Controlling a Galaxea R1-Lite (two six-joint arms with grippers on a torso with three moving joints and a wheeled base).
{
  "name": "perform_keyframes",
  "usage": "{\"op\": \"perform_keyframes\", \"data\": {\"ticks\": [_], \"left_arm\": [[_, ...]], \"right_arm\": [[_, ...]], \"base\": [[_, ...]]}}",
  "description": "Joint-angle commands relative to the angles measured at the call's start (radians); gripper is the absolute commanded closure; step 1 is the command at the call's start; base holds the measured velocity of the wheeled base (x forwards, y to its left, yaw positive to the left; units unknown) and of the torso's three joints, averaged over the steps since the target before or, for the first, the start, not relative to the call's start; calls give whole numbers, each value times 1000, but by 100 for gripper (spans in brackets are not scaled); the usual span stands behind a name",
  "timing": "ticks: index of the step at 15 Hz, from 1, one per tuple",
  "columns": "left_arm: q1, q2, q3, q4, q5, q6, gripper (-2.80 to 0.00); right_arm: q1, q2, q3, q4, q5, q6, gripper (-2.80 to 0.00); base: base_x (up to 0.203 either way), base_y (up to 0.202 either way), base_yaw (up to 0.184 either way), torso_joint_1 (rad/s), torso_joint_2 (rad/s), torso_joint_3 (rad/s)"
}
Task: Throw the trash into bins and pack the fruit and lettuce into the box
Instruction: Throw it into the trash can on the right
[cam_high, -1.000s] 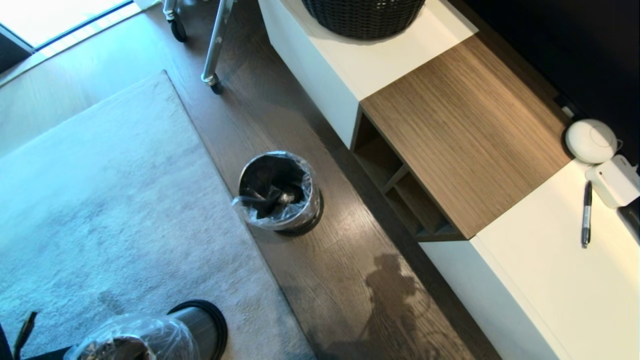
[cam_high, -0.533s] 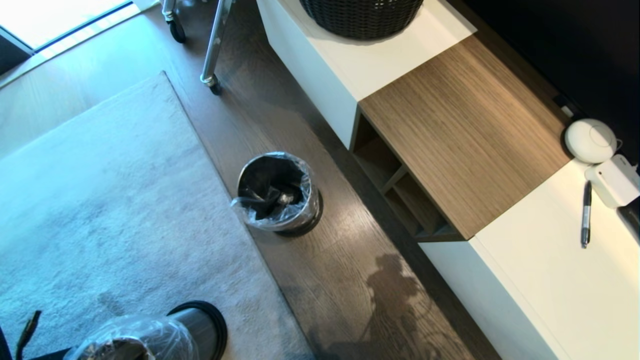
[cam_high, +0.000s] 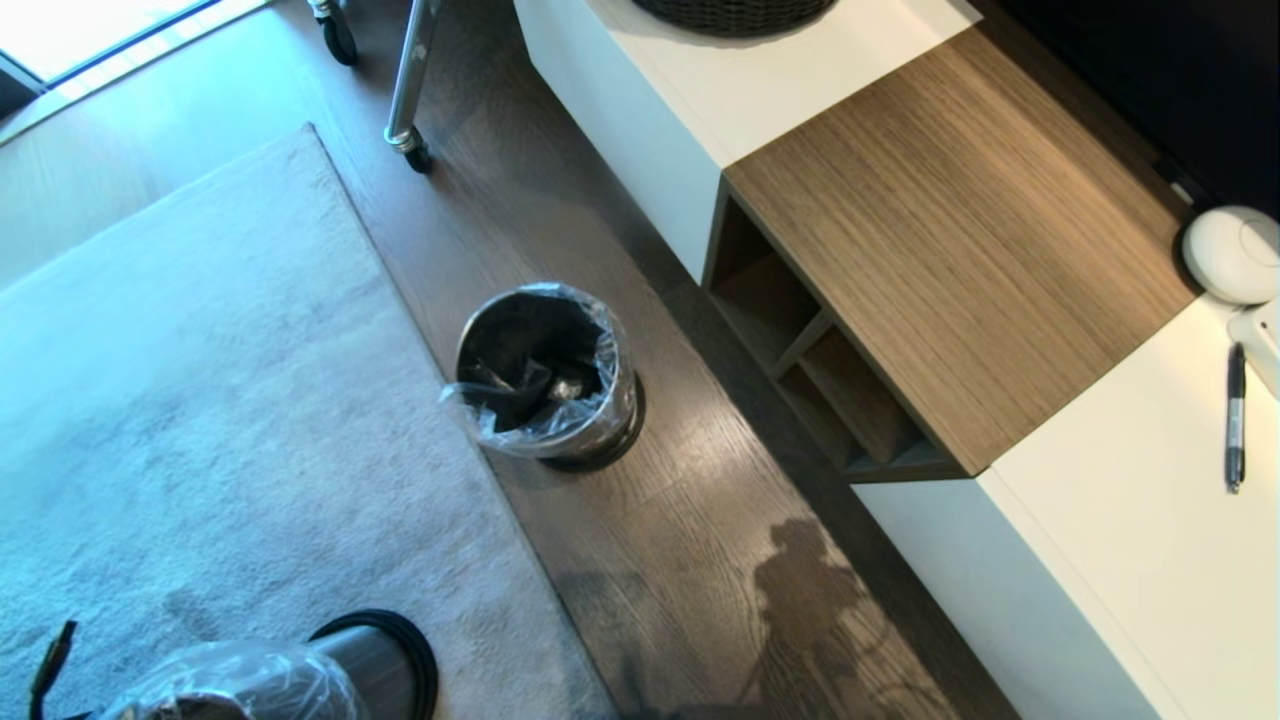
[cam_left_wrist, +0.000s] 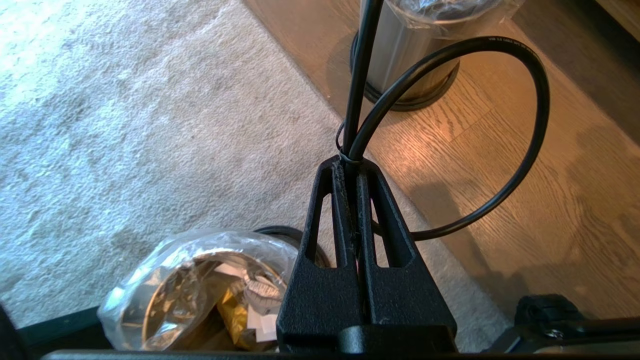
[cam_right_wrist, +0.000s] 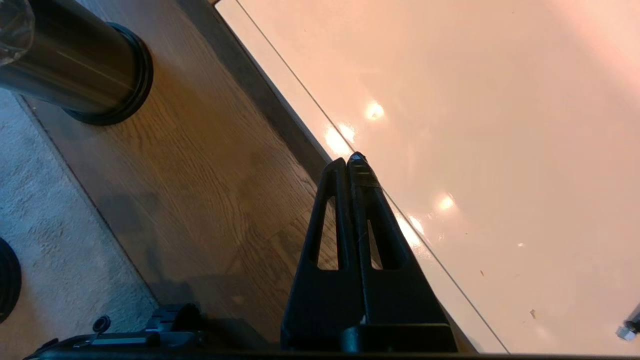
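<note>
Left gripper (cam_left_wrist: 350, 165): fingers pressed together, holding a black cable (cam_left_wrist: 520, 150) that loops past the tips. Parked low, outside the head view. Directly beneath and just beside it stands the near bin (cam_left_wrist: 200, 290), liner bag open, with white tissue scraps (cam_left_wrist: 257, 292) and a gold wrapper (cam_left_wrist: 232, 315) lying inside, so the trash appears already binned.

Right gripper (cam_right_wrist: 352, 162): fingers likewise pressed together, empty. Parked low over the wooden floor (cam_right_wrist: 200, 190), tips pointing toward the white cabinet front (cam_right_wrist: 450, 125).

Far bin (cam_high: 545, 375): upright on the floor at the rug (cam_high: 200, 400) edge, between rug and cabinet; the liner holds dark contents that cannot be told apart from here. It lies ahead of both grippers, nearer the left one's line than the right's.

Cabinet top (cam_high: 1100, 560): white panels with a wood section (cam_high: 950, 230) above open cubbies. On it: a pen (cam_high: 1236, 415), a round white device (cam_high: 1230, 255), the lower rim of a dark woven basket (cam_high: 735, 12).

Box, apples, lettuce: none in view. Probably they lie elsewhere, off the frames, though the low views leave this unsure.

Governing relation: no remaining task item lies within either gripper's reach or sight, so neither arm is the nearer. Judged next need: turn or raise the view to find the box and produce before any reach.
</note>
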Motion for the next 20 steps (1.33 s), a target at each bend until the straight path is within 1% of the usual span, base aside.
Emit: {"op": "perform_keyframes", "data": {"ticks": [1, 7, 8, 12, 20], "left_arm": [[0, 1, 0, -1, 0, 1, 0], [0, 1, 0, 0, 0, 1, 0], [0, 1, 0, 0, 0, 1, 0], [0, 0, 0, 0, 0, -1, 0], [0, 1, 0, -1, 0, -1, 0]], "right_arm": [[0, 1, 0, 1, -1, 1, 0], [0, 1, 0, 2, -1, 1, 0], [1, 1, 0, 1, -1, 1, 0], [0, 1, 0, 2, -1, 1, 0], [0, 1, 0, 1, -1, 1, 0]], "base": [[0, 0, 0, 23, 434, 458], [0, 0, 0, 88, 393, 483], [0, 0, 0, 78, 183, 251], [0, 0, 0, 26, 56, 77], [0, 0, 0, 0, 0, 0]]}}
